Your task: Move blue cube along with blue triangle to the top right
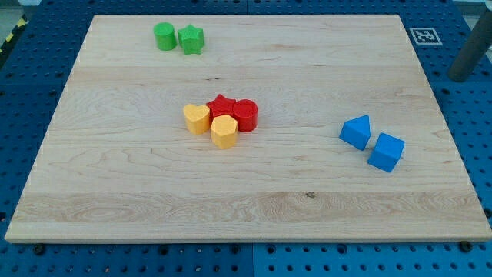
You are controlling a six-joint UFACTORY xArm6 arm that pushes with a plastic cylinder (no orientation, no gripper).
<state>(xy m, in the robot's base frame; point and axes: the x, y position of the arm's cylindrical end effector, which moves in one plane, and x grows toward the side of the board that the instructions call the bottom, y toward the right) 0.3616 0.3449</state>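
The blue triangle (356, 131) and the blue cube (386, 151) lie side by side, touching or nearly so, at the right of the wooden board (307, 208), a little below mid-height. The cube is to the lower right of the triangle. A dark rod comes in at the view's right edge. My tip (460, 78) is off the board, beyond its right edge, well above and to the right of both blue blocks and touching neither.
Two green blocks (164, 36) (191, 39) sit at the top left. A tight cluster lies mid-board: a yellow heart (197, 118), a yellow hexagon (224, 131), a red star (221, 105) and a red cylinder (246, 115). A printed marker (423, 35) lies past the top right corner.
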